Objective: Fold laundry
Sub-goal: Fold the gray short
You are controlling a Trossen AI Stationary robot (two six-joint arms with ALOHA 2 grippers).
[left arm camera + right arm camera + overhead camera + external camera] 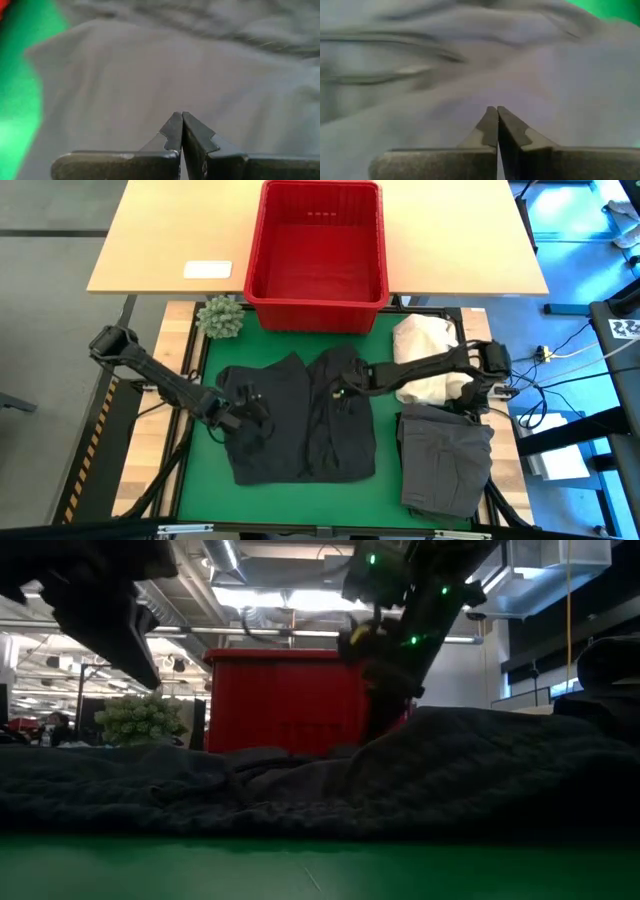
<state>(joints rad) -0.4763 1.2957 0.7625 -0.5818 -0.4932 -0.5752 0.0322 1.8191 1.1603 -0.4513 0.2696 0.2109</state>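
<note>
Black garment [300, 420] spread flat on the green mat [385, 348], mid-table, just in front of the red basket [316, 242]. Over its left half, left gripper [247, 402], fingers [172, 131] pressed tip to tip, clenched on nothing visible, only grey cloth beneath. Over its upper right part, right gripper [343, 383], fingers [490, 125] likewise pinched together with no fold seen between them. From table height, same garment [330, 785] lying as a low rumpled ridge across the mat, basket [285, 700] behind it. Right of the black garment, a dark grey garment [445, 460] folded near the table's right front corner. Beside it toward the basket, a cream cloth heap [428, 352], partly crossed by the right arm. Small green plant [221, 317] at the mat's far left corner, near the basket.
</note>
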